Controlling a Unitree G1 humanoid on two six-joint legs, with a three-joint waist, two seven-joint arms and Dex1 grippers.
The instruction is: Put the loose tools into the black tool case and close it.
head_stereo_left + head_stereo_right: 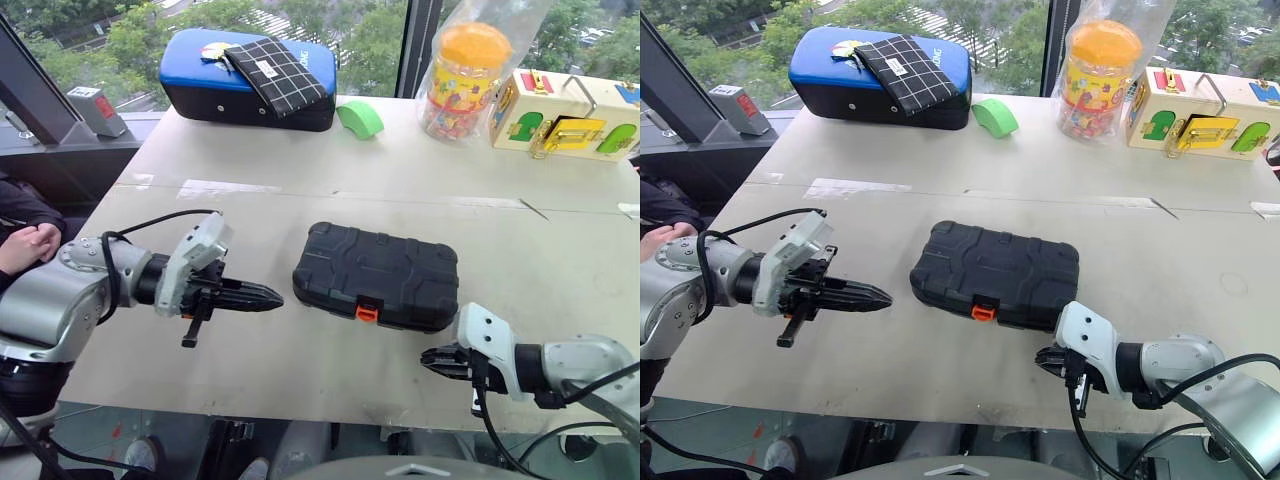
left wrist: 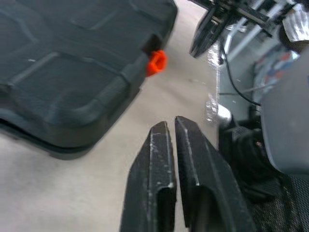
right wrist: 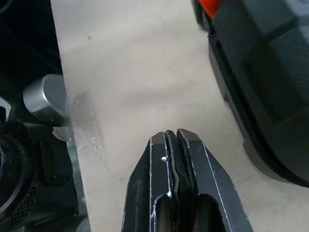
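Case [image 1: 378,275] sits shut at desk [image 1: 300,360] centre, orange latch [image 1: 367,313] facing the near edge, no loose tools lying out, but the task is not done; next step is moving both arms in to grip the case from either side. Left gripper [image 1: 268,297], at nine o'clock of the case, points level toward it, fingers pressed together and empty; right gripper [image 1: 432,358], at five o'clock by the near edge, is also closed on nothing, aimed leftward.

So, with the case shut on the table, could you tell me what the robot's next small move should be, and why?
Probably moving both arms in to grip the case. The black tool case lies closed with its orange latch at the front edge, no loose tools lie on the table, and the left gripper and right gripper are shut, empty and apart from the case.
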